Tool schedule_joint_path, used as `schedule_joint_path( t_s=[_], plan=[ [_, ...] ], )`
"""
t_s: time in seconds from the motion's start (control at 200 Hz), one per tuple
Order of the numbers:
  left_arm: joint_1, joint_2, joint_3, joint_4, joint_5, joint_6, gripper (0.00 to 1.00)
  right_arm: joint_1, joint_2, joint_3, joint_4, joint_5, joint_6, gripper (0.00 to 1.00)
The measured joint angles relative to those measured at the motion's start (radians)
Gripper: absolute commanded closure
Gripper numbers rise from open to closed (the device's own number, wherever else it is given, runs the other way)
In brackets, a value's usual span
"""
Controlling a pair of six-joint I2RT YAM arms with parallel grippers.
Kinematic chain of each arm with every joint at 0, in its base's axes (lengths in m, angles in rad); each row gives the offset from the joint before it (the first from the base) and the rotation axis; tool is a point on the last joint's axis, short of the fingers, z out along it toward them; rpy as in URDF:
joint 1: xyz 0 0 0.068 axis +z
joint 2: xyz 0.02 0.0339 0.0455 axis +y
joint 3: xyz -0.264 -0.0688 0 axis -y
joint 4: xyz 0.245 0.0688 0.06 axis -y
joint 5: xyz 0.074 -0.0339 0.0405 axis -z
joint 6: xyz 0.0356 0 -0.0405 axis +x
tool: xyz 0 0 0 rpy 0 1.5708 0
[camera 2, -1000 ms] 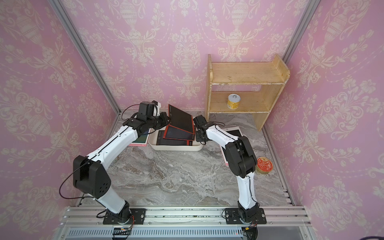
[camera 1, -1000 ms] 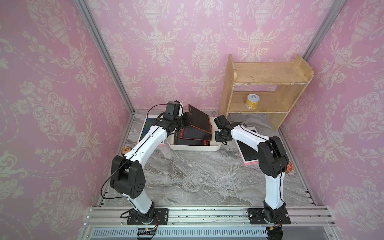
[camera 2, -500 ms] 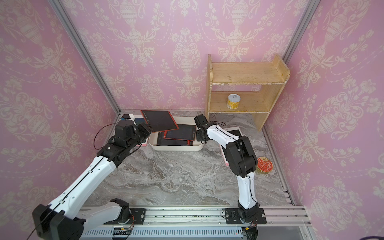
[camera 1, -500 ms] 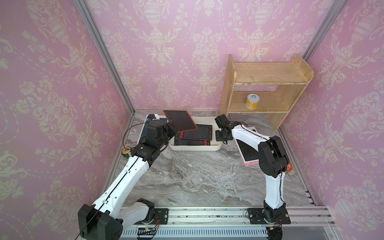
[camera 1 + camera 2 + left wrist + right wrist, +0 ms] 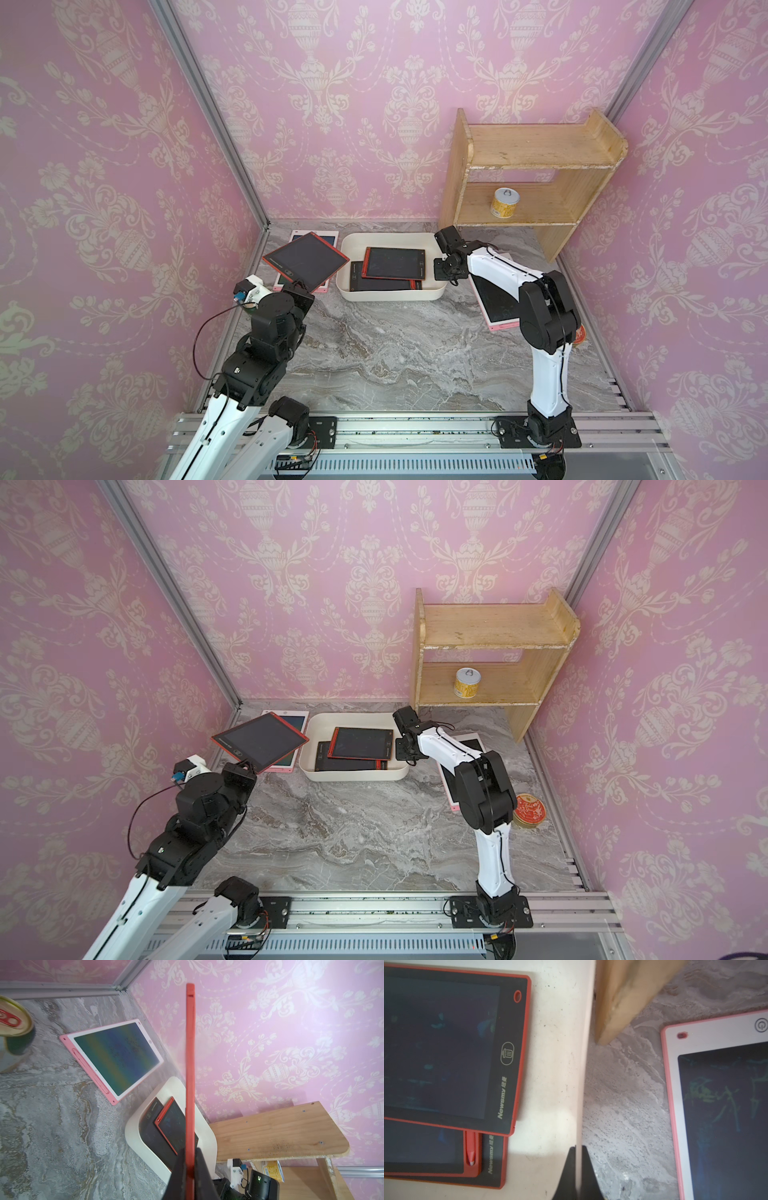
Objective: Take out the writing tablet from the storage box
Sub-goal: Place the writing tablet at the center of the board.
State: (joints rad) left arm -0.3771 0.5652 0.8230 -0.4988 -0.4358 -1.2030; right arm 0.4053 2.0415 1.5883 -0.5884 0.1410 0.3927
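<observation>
Left wrist view looks along the thin edge of the red-framed, dark-screened writing tablet (image 5: 190,1064). The left gripper (image 5: 190,1151) clamps it at one corner, a black finger on each face. In both top views this tablet hangs tilted in the air at the far left, outside the box and left of it. It is above a flat pink-framed tablet (image 5: 316,236) that lies on the grey marble tabletop (image 5: 395,353). A gold-lidded tin can (image 5: 12,1020) stands on the tabletop near that pink tablet.

To the right sits the off-white, round-cornered plastic storage box (image 5: 390,296). Three more red-framed tablets lie in it: the upper tablet (image 5: 394,263) rests askew on the middle tablet (image 5: 374,284), whose side slot holds a red stylus (image 5: 470,1149).

The right gripper (image 5: 578,1153) is closed on the box's right wall, one finger inside and one outside. Just right of the box a second pink-framed tablet (image 5: 496,299) lies flat, partly under the right arm. At the far right stands a two-tier wooden shelf (image 5: 540,149) with a small yellow can (image 5: 505,202) on its lower board. Nearer, a round red-lidded tin (image 5: 528,810) rests on the tabletop.
</observation>
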Motion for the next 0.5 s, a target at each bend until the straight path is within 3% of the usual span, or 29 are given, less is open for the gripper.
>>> schedule_joint_path(
  t_s=[0.26,0.5],
  plan=[
    [0.0,-0.134,-0.023,-0.187,-0.121,-0.097,1.0,-0.013,0.0,0.0,0.004,-0.03,0.001,1.0],
    [0.0,-0.161,-0.034,-0.298,-0.147,-0.177,1.0,-0.016,0.0,0.0,0.004,-0.034,0.001,1.0]
  ],
)
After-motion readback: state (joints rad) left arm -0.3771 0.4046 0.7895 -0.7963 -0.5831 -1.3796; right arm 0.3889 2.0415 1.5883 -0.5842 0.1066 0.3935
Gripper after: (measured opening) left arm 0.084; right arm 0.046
